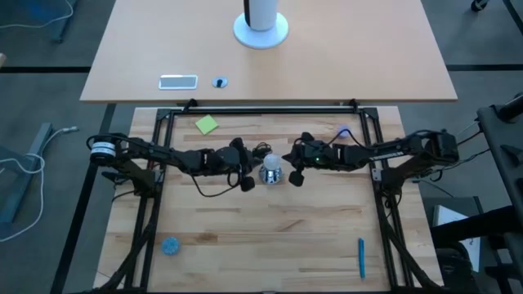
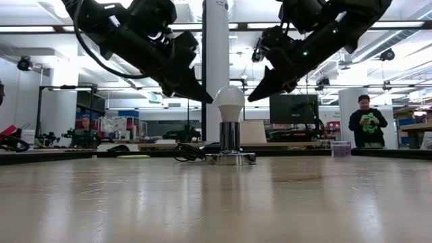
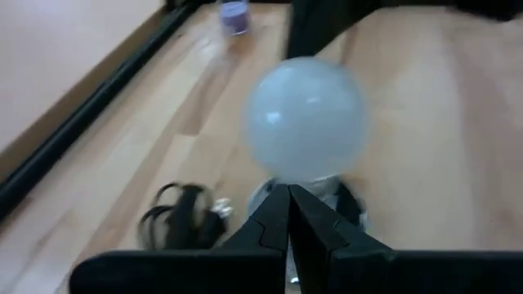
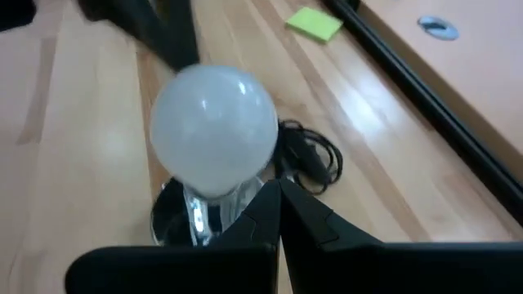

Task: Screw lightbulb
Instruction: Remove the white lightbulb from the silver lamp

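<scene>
The whitish lightbulb [image 2: 230,101] stands upright with its narrow base in the shiny silver socket [image 2: 230,138], which rests on the wooden table's middle [image 1: 271,173]. My left gripper [image 2: 208,99] hangs just left of the bulb's round top, shut, slanting down toward it. My right gripper [image 2: 252,98] mirrors it from the right, also shut. In the low view a small gap shows between each tip and the bulb. The left wrist view has the bulb [image 3: 306,118] just beyond the shut gripper [image 3: 288,200]. The right wrist view shows the bulb [image 4: 214,131] beyond the other shut gripper [image 4: 278,196].
A black cord [image 4: 306,155] lies coiled beside the socket. A green sticky note [image 1: 207,124] sits far left, a blue disc [image 1: 170,246] near left, a blue pen [image 1: 360,257] near right. A person [image 2: 365,121] stands in the room behind.
</scene>
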You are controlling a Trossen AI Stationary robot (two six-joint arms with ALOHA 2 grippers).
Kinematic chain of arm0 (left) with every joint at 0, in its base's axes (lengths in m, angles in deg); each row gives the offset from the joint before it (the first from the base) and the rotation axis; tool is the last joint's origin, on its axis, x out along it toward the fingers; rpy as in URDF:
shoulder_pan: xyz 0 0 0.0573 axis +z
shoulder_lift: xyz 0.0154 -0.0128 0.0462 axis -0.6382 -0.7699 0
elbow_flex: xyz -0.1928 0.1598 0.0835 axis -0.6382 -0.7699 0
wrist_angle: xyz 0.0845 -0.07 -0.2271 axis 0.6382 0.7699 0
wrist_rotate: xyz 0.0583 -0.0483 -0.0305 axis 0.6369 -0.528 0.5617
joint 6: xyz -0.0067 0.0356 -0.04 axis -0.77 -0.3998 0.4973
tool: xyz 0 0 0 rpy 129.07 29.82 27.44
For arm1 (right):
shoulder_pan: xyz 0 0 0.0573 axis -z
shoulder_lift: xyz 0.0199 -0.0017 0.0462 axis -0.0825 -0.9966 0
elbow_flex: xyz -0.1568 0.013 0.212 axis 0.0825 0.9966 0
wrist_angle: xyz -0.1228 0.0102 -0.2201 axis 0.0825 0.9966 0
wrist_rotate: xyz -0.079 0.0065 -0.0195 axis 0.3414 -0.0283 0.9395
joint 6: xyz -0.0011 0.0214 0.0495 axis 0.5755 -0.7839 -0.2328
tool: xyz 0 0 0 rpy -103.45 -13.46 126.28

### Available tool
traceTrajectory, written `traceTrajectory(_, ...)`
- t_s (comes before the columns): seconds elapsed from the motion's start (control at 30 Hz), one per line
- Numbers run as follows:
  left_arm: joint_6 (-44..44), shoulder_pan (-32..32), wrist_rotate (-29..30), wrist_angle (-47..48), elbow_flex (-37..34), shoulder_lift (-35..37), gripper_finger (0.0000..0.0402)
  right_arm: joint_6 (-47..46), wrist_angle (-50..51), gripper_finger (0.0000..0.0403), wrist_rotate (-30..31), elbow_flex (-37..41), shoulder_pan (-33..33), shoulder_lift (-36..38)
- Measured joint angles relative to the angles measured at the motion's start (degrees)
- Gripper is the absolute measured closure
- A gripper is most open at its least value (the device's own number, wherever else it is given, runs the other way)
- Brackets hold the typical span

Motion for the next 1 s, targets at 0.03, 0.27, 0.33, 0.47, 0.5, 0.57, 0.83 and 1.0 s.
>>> traceTrajectory(0.03, 0.3, 0.0, 1.4, 0.4, 0.0, 0.0, 0.0401, 0.0, 1.1, 0.0403, -0.4, 0.0, 0.0, 0.6)
traceTrajectory(0.27, -0.6, 0.2, 7.8, -0.5, 0.0, -0.2, 0.0401, 0.0, 1.2, 0.0403, -8.9, 0.0, -0.1, 2.3)
traceTrajectory(0.33, -1.1, 0.2, 7.3, -1.6, 0.0, -0.2, 0.0401, 0.0, -0.2, 0.0403, -9.0, 0.0, -0.2, 1.6)
traceTrajectory(0.47, -1.3, 0.1, 5.9, -3.0, 0.0, -0.2, 0.0401, 0.0, -1.6, 0.0403, -9.0, 0.0, -0.1, 0.4)
traceTrajectory(0.5, -1.3, 0.1, 4.7, -3.2, 0.0, -0.2, 0.0401, 0.0, -1.6, 0.0403, -8.8, 0.0, -0.1, 0.3)
traceTrajectory(0.57, -1.3, 0.1, 2.5, -3.2, 0.0, -0.2, 0.0401, 0.0, -2.3, 0.0403, -8.6, 0.0, -0.1, -0.1)
traceTrajectory(0.83, -1.3, -0.1, -0.2, -3.1, 0.0, -0.3, 0.0401, 0.0, -2.9, 0.0403, -4.4, 0.0, 0.0, -0.9)
traceTrajectory(1.0, -1.6, -0.6, -0.7, -2.7, 0.0, -0.2, 0.0401, -0.3, -3.2, 0.0403, -1.4, 0.0, 0.0, -1.0)
